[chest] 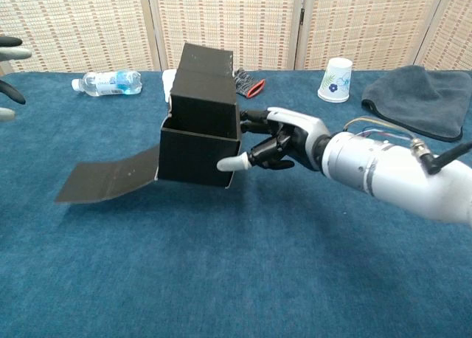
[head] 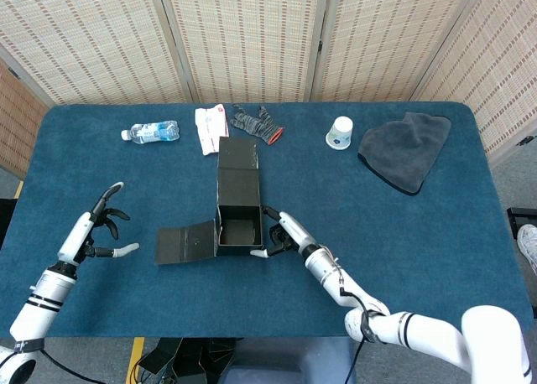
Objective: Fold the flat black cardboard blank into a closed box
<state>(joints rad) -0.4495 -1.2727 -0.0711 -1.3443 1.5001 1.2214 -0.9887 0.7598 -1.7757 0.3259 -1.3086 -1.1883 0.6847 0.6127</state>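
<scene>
**Half-formed black box held at its right wall**

The partly folded black cardboard box (head: 237, 225) (chest: 198, 147) is held just above the middle of the blue-covered table (head: 403, 250) (chest: 243, 279). Its body stands open at the top, a long lid panel rises toward the far side, and a flat flap (head: 186, 242) (chest: 109, 177) stretches out to the left, tilted above the cloth in the chest view. The right hand (head: 280, 233) (chest: 274, 142) grips the box's right wall, thumb on the near face and fingers curled at the side. The left hand (head: 96, 230) hovers well apart to the left, fingers spread and holding nothing.

Along the far edge lie a clear plastic water bottle (head: 151, 132) (chest: 107, 82), a white packet (head: 211, 128), a grey knit glove (head: 257, 123), a white paper cup (head: 339, 133) (chest: 335, 80) and a dark grey folded cloth (head: 405, 152) (chest: 417, 91).
</scene>
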